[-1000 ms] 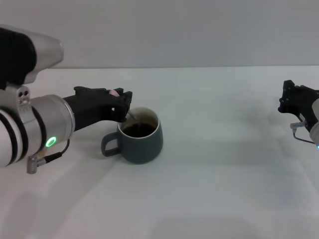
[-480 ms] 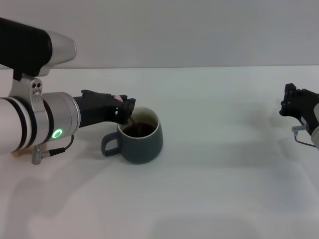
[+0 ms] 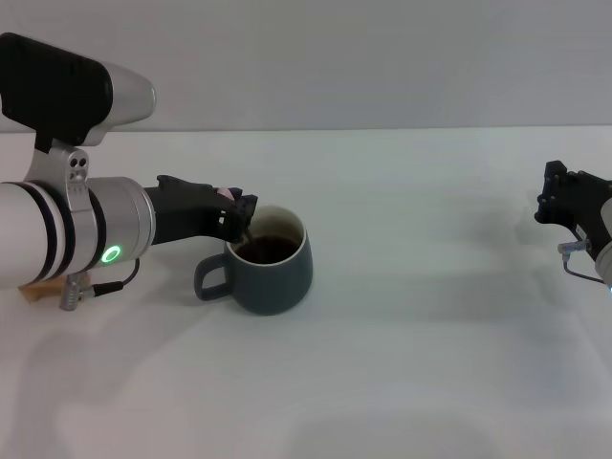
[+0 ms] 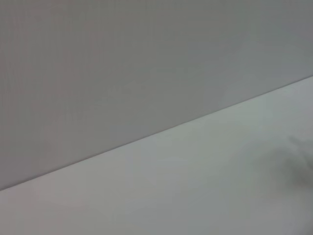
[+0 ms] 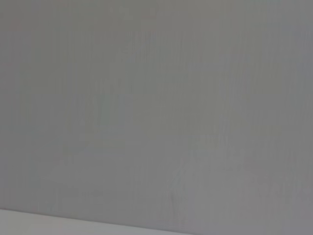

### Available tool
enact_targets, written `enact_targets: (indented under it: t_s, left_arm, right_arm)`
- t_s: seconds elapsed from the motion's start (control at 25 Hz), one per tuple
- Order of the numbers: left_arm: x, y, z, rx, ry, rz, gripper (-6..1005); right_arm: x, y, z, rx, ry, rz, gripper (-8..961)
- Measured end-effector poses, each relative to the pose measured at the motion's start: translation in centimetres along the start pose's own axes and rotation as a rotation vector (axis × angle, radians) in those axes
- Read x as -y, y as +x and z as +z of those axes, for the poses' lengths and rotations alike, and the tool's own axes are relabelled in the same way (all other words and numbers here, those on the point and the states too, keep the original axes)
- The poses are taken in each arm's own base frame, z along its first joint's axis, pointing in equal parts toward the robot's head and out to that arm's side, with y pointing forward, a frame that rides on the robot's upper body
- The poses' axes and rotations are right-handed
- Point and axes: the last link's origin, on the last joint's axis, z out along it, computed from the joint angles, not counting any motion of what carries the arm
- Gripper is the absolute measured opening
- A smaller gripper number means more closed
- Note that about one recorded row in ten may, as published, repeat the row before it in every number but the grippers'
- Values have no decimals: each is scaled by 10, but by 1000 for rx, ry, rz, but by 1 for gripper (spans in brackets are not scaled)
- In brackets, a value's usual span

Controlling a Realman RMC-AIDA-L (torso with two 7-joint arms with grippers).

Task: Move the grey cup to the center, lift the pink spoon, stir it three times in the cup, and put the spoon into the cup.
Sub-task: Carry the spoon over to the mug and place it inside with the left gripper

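The grey cup (image 3: pixel 273 271) stands left of the table's middle, handle toward my left, dark brown liquid inside. My left gripper (image 3: pixel 239 216) hovers at the cup's left rim, shut on the pink spoon (image 3: pixel 226 193). Only a bit of pink handle shows above the fingers, and a thin metal neck slants down into the cup. My right gripper (image 3: pixel 562 203) is parked at the far right edge of the head view. Both wrist views show only wall and bare table.
A small brown block (image 3: pixel 31 292) peeks out under my left arm at the far left. The white table (image 3: pixel 421 344) stretches wide between the cup and the right arm.
My left arm has rotated at the wrist and shifted slightly, with the gripper sinking a little closer to the cup's rim. The cup and right arm have stayed put.
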Motion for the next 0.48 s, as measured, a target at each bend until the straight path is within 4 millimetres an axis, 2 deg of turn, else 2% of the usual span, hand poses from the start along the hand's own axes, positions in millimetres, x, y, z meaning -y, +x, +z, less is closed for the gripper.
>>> enact_targets:
  t_s: [0.48]
  left_arm:
    - [-3,1,0,15,-18,11,144]
  right_arm:
    - [0,0,0,0,0,3,-1]
